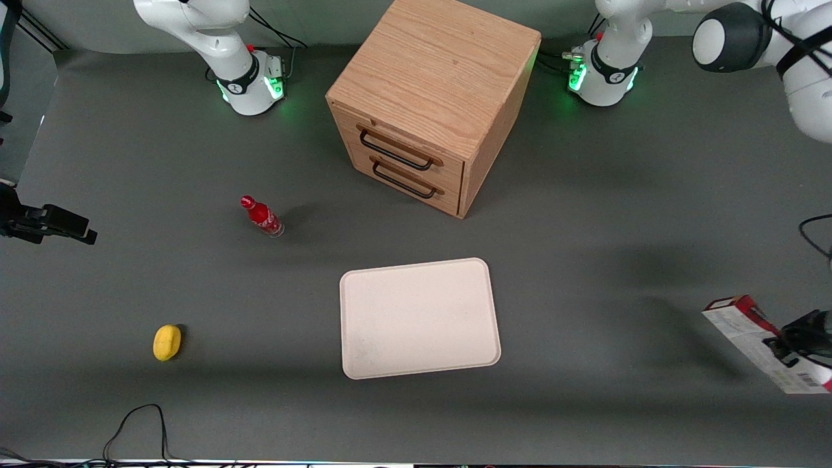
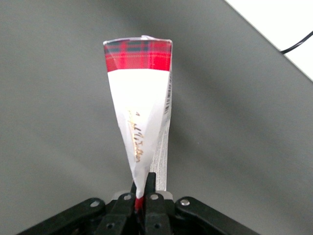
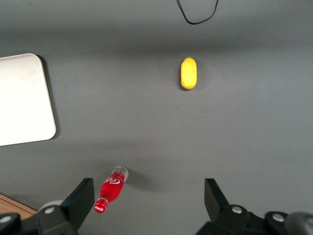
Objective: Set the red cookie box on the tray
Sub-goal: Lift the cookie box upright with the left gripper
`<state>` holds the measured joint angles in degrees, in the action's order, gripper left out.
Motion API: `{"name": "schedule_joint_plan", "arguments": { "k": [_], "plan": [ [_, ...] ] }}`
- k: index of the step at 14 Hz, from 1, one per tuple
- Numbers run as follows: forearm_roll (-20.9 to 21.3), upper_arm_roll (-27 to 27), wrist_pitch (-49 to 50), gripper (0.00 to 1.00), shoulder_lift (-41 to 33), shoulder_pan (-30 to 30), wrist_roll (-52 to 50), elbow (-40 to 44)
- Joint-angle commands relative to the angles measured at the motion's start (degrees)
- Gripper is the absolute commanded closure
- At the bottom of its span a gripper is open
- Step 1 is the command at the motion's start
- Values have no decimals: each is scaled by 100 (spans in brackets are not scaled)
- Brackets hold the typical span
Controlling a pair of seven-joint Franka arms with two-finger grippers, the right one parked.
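Carrying the box (image 1: 757, 341), gripper (image 1: 794, 342) clamped about midway along its length, near the working arm's end of the tabletop (image 1: 617, 260). Wrist view shows the fingers (image 2: 152, 188) pinched tight on the carton (image 2: 142, 122), squeezing it to a wedge; the tartan end points away from the camera.

In the front view the box sits at about 3 o'clock from the tray (image 1: 419, 318), well apart from it, and appears lifted and tilted, a shadow on the mat nearby.

The tray is bare. Cabinet (image 1: 429, 104) at its 12 o'clock, bottle (image 1: 262, 216) at 10, lemon (image 1: 167, 342) at 9; none lie on the path.

Judgement: transport step, placement not begun. To do it well, sweep toward 9 o'clock, keep height over the rim, level the box, lower it flat mid-tray, and release only once it rests. The grip is near the middle, so the ends may sag or swing; move slowly.
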<state>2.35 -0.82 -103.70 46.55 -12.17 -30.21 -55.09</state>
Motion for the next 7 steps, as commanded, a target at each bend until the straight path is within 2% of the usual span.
{"name": "schedule_joint_plan", "arguments": {
  "k": [1,4,7],
  "plan": [
    [90,12,603,100,-583,-40,68,175],
    [90,29,1166,100,-1260,-75,68,166],
    [90,-59,1439,100,-1587,30,76,157]
  ]
}}
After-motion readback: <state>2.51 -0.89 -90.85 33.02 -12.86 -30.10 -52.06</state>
